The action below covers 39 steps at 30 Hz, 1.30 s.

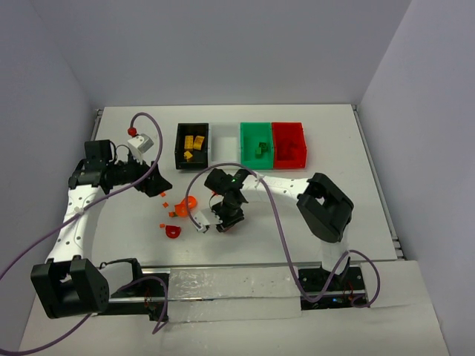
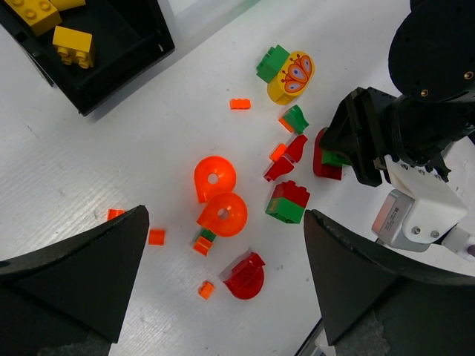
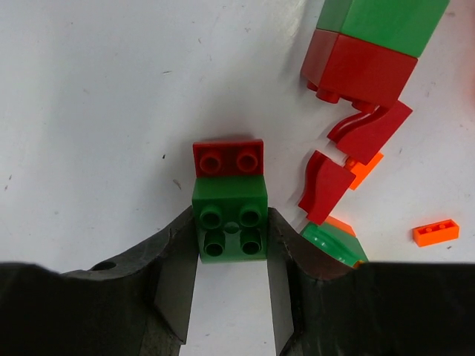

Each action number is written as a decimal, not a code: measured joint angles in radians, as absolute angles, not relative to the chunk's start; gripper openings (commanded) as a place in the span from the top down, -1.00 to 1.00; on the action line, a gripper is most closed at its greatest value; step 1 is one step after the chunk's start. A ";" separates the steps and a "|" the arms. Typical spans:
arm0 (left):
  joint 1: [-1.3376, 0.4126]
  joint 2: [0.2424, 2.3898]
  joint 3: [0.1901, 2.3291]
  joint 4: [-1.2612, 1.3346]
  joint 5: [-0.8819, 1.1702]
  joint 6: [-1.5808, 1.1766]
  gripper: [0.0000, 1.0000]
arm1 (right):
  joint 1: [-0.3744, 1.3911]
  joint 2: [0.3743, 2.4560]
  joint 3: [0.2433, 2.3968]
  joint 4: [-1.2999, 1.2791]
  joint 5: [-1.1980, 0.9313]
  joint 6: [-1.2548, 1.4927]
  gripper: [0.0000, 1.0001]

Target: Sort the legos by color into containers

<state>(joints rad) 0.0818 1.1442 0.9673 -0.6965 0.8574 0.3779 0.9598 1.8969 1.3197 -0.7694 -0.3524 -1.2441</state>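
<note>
My right gripper (image 3: 231, 224) is shut on a green brick (image 3: 230, 204), its pads pressing both sides; a red brick (image 3: 228, 157) is joined to the brick's far end. Both still rest on the table. Loose legos lie around: red curved pieces (image 3: 326, 185), a red-and-green stack (image 3: 364, 59), a small orange brick (image 3: 436, 233). My left gripper (image 2: 226, 222) hangs open over two orange round pieces (image 2: 214, 176), with a red half-round piece (image 2: 247, 276) near them. At the back stand the black (image 1: 179, 147), white (image 1: 225, 144), green (image 1: 245, 141) and red (image 1: 300, 141) containers.
Yellow bricks (image 2: 73, 44) lie in the black bin, green ones (image 1: 258, 148) in the green bin. A yellow butterfly piece (image 2: 291, 76) lies behind the right gripper's fingers, and a red-on-green brick (image 2: 288, 202) between the two grippers. A white block with a red knob (image 1: 139, 139) sits on my left wrist.
</note>
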 measured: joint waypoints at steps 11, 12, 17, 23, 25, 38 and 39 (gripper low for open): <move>0.083 1.121 0.949 -0.679 0.910 0.374 -0.89 | 0.805 1.725 1.324 -0.762 -0.561 -0.959 1.00; 0.083 1.121 0.956 -0.679 0.929 0.374 -0.89 | 0.762 1.691 1.329 -0.760 -0.596 -0.916 1.00; 0.067 1.128 0.988 -0.672 1.063 0.364 -0.85 | 0.579 1.521 1.331 -0.690 -0.785 -0.663 1.00; -0.140 1.121 0.977 -0.533 1.105 0.223 -0.80 | 0.542 1.389 1.245 -0.494 -0.971 -0.353 1.00; -0.202 1.117 0.969 -0.466 1.106 0.159 -0.78 | 0.540 1.381 1.219 -0.425 -1.016 -0.252 1.00; -0.395 1.179 0.968 -0.240 1.103 -0.052 -0.78 | 0.538 1.380 1.152 -0.188 -1.122 0.060 1.00; -0.401 1.188 0.968 -0.231 1.106 -0.062 -0.78 | 0.538 1.380 1.152 -0.182 -1.126 0.066 1.00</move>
